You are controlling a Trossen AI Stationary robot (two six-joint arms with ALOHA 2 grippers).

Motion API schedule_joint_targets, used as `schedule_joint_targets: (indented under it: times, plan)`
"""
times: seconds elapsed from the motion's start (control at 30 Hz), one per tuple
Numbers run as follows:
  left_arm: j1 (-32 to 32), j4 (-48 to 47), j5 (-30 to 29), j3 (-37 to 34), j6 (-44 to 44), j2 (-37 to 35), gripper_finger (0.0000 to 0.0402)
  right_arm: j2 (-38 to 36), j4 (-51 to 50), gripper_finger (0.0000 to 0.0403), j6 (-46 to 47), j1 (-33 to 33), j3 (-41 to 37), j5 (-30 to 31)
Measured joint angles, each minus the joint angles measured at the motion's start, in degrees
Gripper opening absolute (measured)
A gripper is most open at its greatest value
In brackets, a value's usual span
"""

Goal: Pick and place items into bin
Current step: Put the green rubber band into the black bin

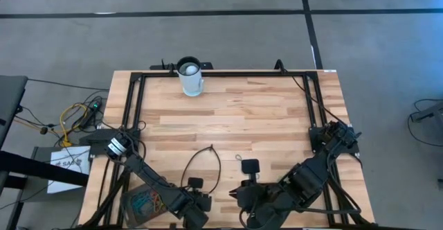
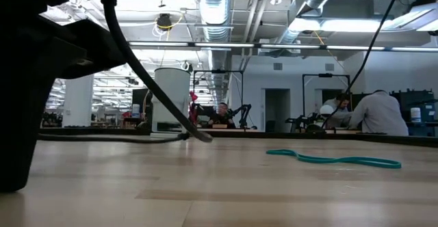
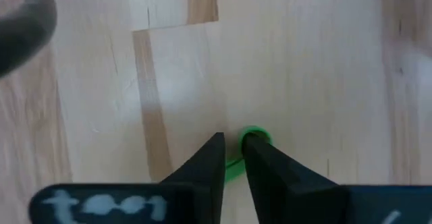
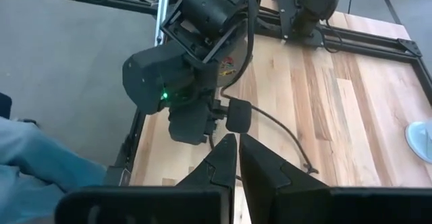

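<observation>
Near the tabletop's (image 1: pixel 263 112) front edge, the left gripper (image 3: pixel 233 150) pinches a green band (image 3: pixel 251 137) lying flat between its fingers; the bin (image 1: pixel 144 202) sits at the front-left corner. The right gripper's (image 4: pixel 237 146) fingers press together.

White cup (image 1: pixel 191 77) at table's (image 1: pixel 263 119) far edge — upright.

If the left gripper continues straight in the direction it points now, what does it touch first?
Most likely the green band: the left gripper points down at the wooden table, and its nearly closed fingertips already straddle the band. Just beyond lies the tabletop. Whether the fingers touch the band already is unclear.
</observation>
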Motion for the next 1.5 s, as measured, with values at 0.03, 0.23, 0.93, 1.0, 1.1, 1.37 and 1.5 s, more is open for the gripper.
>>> schedule_joint_targets:
  times: [0.03,0.23,0.93,1.0,1.1,1.37,1.5]
  plan:
    - [0.00,0.31,0.08,-0.02,0.03,0.00,0.0042,0.00,-0.33,0.0013,-0.02,0.00,0.00,0.00]
    - [-0.11,1.68,-0.78,0.32,-1.26,0.15,0.0004,0.00,-0.71,0.0013,-0.15,0.00,0.01,-0.02]
    - [-14.68,-51.00,-15.58,37.89,-32.88,-5.77,0.0000,0.00,-5.10,0.0013,6.14,0.52,0.02,-0.07]
    - [-17.52,-51.09,-17.83,35.30,-34.89,-7.22,0.0000,0.00,-5.12,0.0013,6.27,0.76,0.02,-0.21]
    - [-21.06,-50.83,-19.68,29.03,-40.60,-10.18,0.0000,0.00,-5.11,0.0013,6.29,1.13,0.02,-0.20]
    - [-26.75,-48.03,-12.66,1.65,-68.47,-19.74,0.0000,0.00,-4.45,0.0013,6.29,1.25,0.02,-0.11]
    - [-27.98,-36.63,-11.17,-7.94,-69.22,-21.84,0.0000,0.00,-4.49,0.0013,6.29,1.07,0.02,-0.11]
